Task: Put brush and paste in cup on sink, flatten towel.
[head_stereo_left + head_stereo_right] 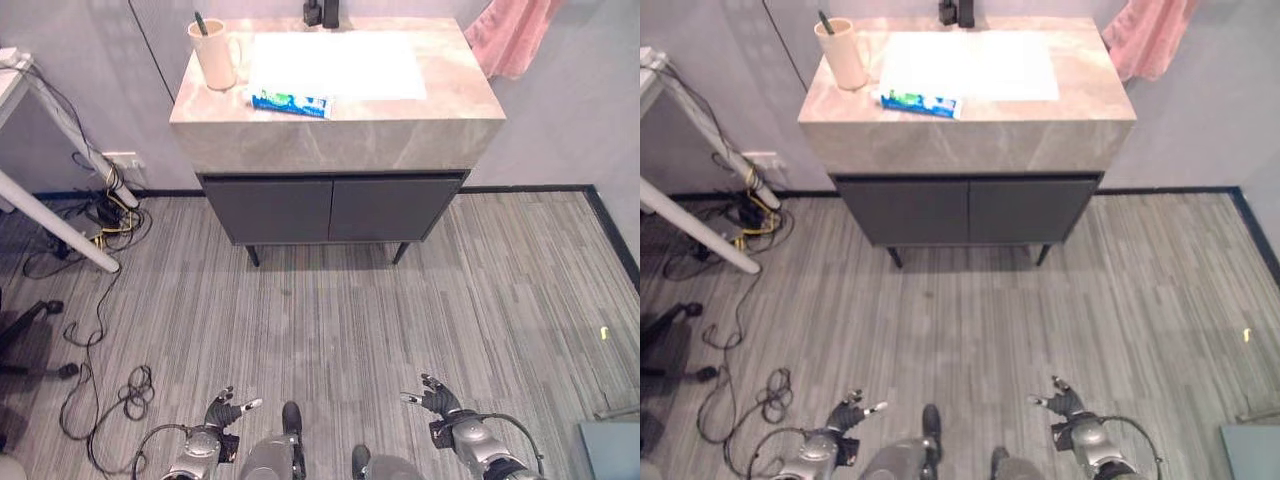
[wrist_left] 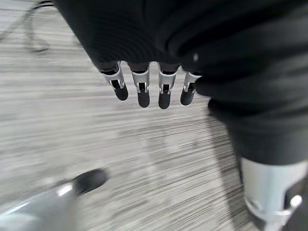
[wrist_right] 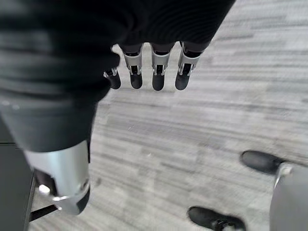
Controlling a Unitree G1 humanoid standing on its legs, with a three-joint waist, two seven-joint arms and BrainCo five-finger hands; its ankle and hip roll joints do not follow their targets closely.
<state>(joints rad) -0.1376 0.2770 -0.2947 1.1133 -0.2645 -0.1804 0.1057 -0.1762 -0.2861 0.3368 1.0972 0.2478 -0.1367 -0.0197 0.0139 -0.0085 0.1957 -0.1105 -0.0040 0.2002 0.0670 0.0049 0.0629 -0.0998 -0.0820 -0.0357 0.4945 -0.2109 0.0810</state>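
Toothpaste tube (image 1: 290, 102) blue-green, flat on sink counter (image 1: 400, 135) beside beige cup (image 1: 214, 55), pink towel (image 1: 510, 35) bunched, left robot hand (image 2: 144, 89) and right robot hand (image 3: 154, 72) both empty, fingers relaxed

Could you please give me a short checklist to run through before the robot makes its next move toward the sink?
1. Left robot hand free: ok, fingers relaxed, holding nothing.
2. Right robot hand free: ok, fingers straight, holding nothing.
3. Brush in cup: ok, it stands in the cup.
4. Paste in cup: not ok, it lies flat on the counter, beside the cup.
5. Pink towel flattened: not ok, it hangs bunched beyond the counter's right end.
6. Sink within reach: not ok, both hands hang low over the floor.
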